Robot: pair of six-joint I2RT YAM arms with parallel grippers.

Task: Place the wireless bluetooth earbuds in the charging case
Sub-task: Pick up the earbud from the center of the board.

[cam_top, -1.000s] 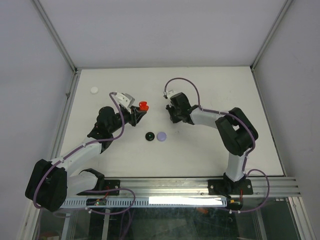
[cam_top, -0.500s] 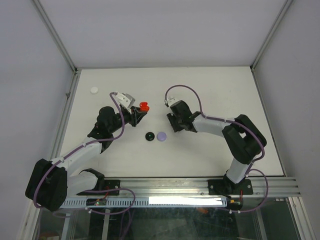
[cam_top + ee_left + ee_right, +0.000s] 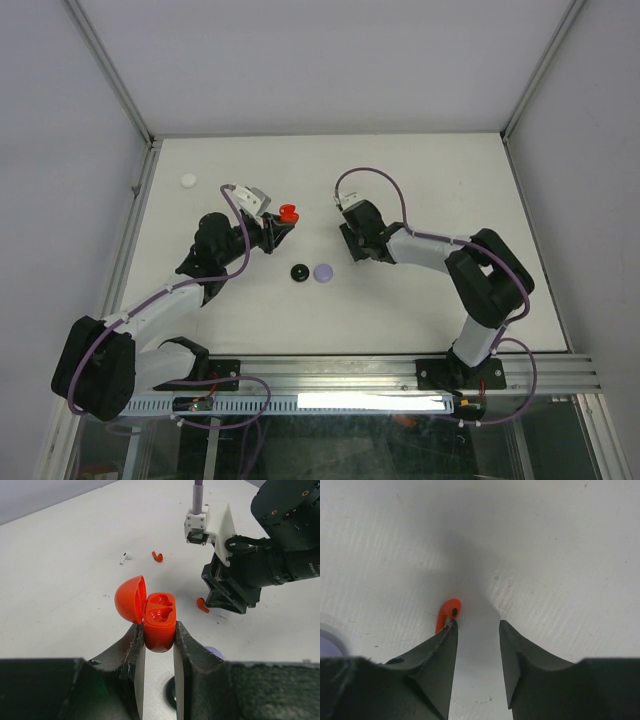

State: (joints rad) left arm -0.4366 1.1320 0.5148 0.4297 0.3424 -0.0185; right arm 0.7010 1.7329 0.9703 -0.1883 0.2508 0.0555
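Note:
My left gripper (image 3: 159, 630) is shut on the red charging case (image 3: 160, 622), held upright above the table with its lid (image 3: 131, 599) swung open and both sockets empty. From above, the case (image 3: 288, 213) sits at the left gripper's (image 3: 280, 226) tip. My right gripper (image 3: 476, 625) is open and low over the table, with nothing between its fingers. A red earbud (image 3: 447, 612) lies on the table just outside its left fingertip. The left wrist view shows that earbud (image 3: 202, 605) under the right gripper (image 3: 358, 250), with another red earbud (image 3: 157, 556) and a white earbud (image 3: 124, 557) farther off.
A black round case (image 3: 298, 272) and a lavender round case (image 3: 323, 271) lie side by side between the two arms. A small white round case (image 3: 188, 181) rests near the far left edge. White walls enclose the table.
My right gripper has shifted slightly right and toward the near side, and its jaws have parted. The left arm holds still with the case.

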